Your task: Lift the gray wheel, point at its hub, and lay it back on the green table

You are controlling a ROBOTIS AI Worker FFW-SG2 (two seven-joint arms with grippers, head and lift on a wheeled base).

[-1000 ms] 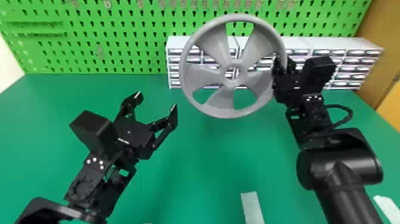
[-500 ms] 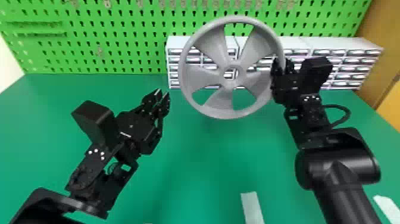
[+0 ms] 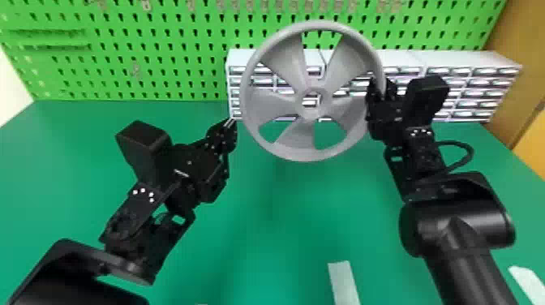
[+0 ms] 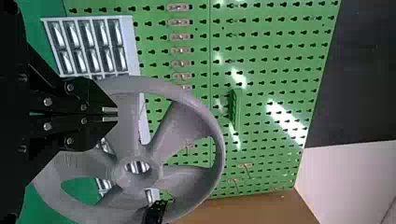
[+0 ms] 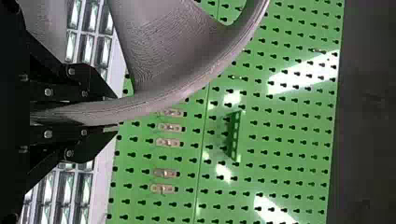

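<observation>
"What's on the green table (image 3: 259, 251)?"
"Drawers (image 3: 466, 58) at the back; contents I can't make out."
"And the gray wheel (image 3: 298, 136)?"
"Upright, in midair. Likely light, stiff, slightly slick: best taken by the rim (image 3: 310, 156), where the right gripper (image 5: 115, 113) pinches it."
"Left gripper (image 4: 116, 115)?"
"Closed, empty, probably meant for the hub (image 3: 312, 114)."

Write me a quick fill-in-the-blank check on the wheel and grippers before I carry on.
The right gripper holds the wheel by its outer ____.
The left gripper is ____, not open.
The wheel has ____ spokes.
The pegboard behind the wheel is coloured ____.

Missing words: rim; shut; five; green.
</observation>
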